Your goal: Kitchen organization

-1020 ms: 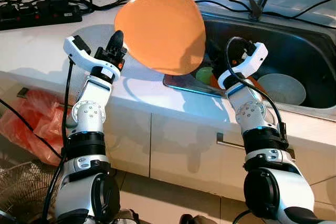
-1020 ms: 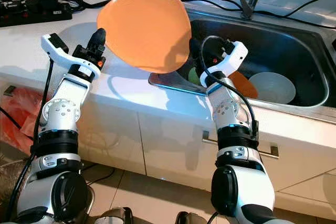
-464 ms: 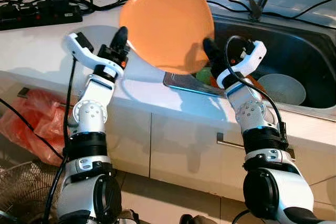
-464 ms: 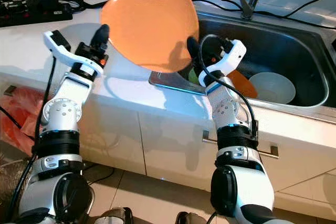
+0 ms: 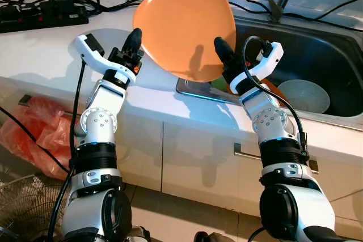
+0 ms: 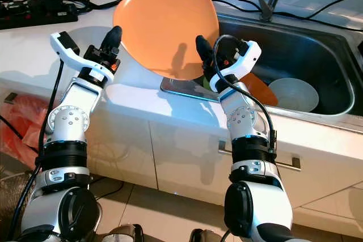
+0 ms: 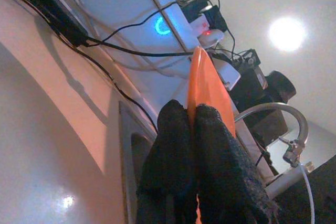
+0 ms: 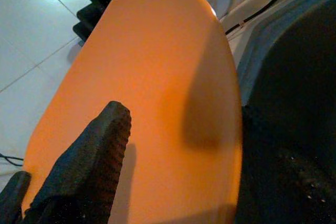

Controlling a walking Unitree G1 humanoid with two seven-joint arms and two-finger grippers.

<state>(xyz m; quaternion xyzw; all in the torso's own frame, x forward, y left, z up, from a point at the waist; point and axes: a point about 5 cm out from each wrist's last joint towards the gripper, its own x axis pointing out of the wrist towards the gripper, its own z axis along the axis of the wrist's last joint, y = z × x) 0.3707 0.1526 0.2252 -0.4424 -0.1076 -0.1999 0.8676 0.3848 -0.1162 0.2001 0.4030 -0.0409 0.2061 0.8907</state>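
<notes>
Left gripper [image 7: 195,129] pinching the orange plate [image 5: 184,29] rim, jaws tight. Right gripper [image 5: 222,55] now close to its face, jaws spread wide. Likely a hand-over above the worktop [image 5: 51,49].

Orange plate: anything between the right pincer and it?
Nothing visible. The right pincer already straddles the orange plate's edge, one finger just off its face. The left pincer pinches the opposite rim.

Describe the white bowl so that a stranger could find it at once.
Look into the steel sink set in the white counter. The white bowl lies at its bottom, right of the right gripper. It is the only pale dish there; its neighbours are orange and green.
</notes>
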